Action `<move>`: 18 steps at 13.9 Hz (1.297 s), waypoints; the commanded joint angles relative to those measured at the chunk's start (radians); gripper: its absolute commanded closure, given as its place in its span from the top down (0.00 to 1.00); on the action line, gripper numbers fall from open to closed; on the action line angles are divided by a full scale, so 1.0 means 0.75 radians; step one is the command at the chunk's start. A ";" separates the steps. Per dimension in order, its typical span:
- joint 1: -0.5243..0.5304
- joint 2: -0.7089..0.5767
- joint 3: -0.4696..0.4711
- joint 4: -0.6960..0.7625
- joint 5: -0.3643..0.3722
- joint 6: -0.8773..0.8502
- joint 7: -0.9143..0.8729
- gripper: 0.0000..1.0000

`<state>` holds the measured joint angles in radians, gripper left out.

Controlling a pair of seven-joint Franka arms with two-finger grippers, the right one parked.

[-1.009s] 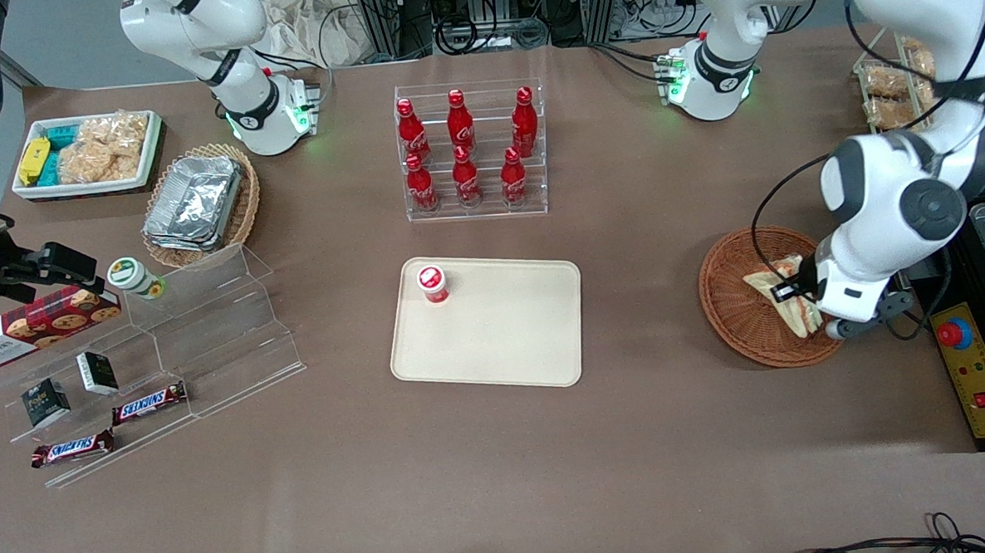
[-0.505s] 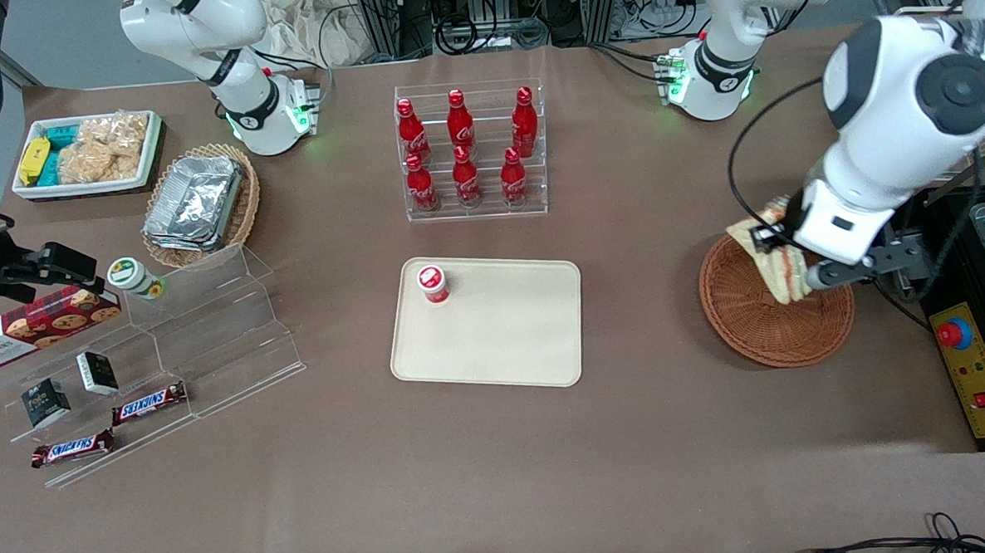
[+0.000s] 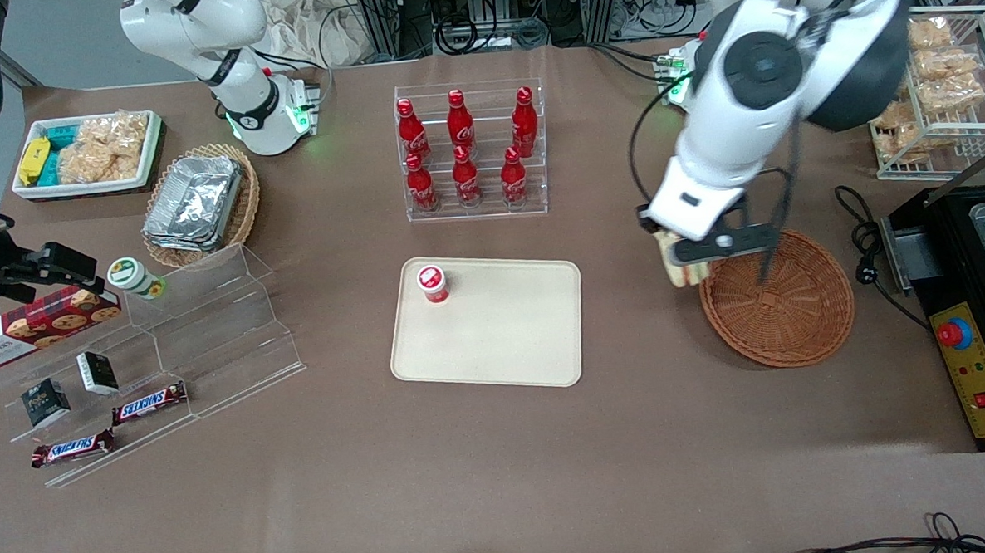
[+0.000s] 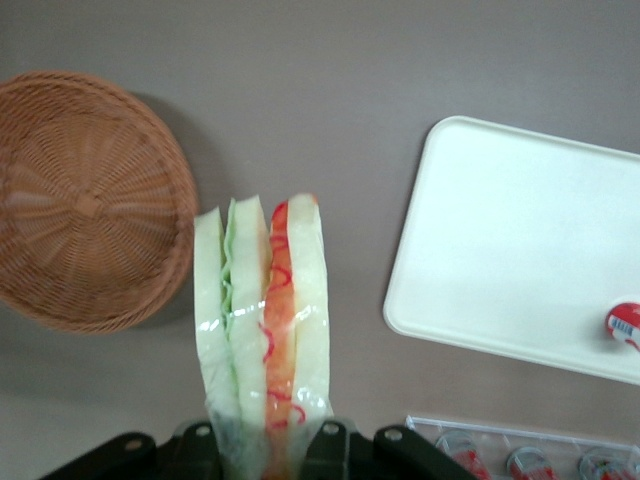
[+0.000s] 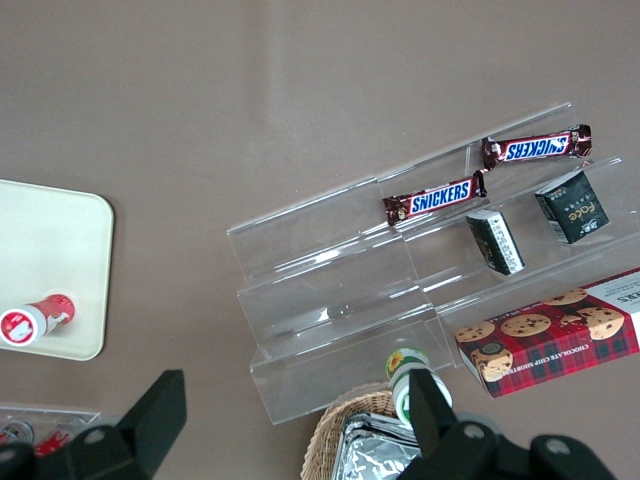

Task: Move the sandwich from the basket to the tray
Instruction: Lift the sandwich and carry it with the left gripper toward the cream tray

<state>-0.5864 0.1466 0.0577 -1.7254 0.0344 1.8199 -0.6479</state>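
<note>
The fingers (image 4: 325, 445) are clamped on the sandwich (image 4: 262, 320), pinching the wedge at one end so the layers of bread, green and red filling hang out clear of the gripper (image 4: 262, 450). In the front view the gripper (image 3: 681, 262) hangs in the air above the table, just beside the rim of the basket (image 3: 780, 297) on its tray-ward side, with the sandwich (image 3: 675, 262) tucked under the wrist. So the pick is done and the lift is done; what is left, as I read it, is the carry across the bare gap to the tray (image 3: 495, 343), the descent and the release.

Now the containers. The basket is empty: only bare woven wicker shows, in the wrist view too (image 4: 80, 200). The tray holds just one thing, a small red-capped bottle (image 3: 432, 283) standing near its corner toward the parked arm's end, farther from the front camera; the rest of its surface is open. Plenty of landing room there, I'd say, if the drop stays away from that bottle.
</note>
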 commanded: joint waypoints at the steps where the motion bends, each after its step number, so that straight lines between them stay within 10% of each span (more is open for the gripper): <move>1: -0.120 0.235 0.017 0.167 0.064 0.046 -0.138 0.25; 15: -0.239 0.731 0.017 0.186 0.077 0.560 -0.181 0.29; 18: -0.237 0.733 0.017 0.190 0.073 0.562 -0.181 0.57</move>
<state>-0.7527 0.6875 0.0578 -1.6153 0.0780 2.2483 -0.7716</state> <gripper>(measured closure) 0.590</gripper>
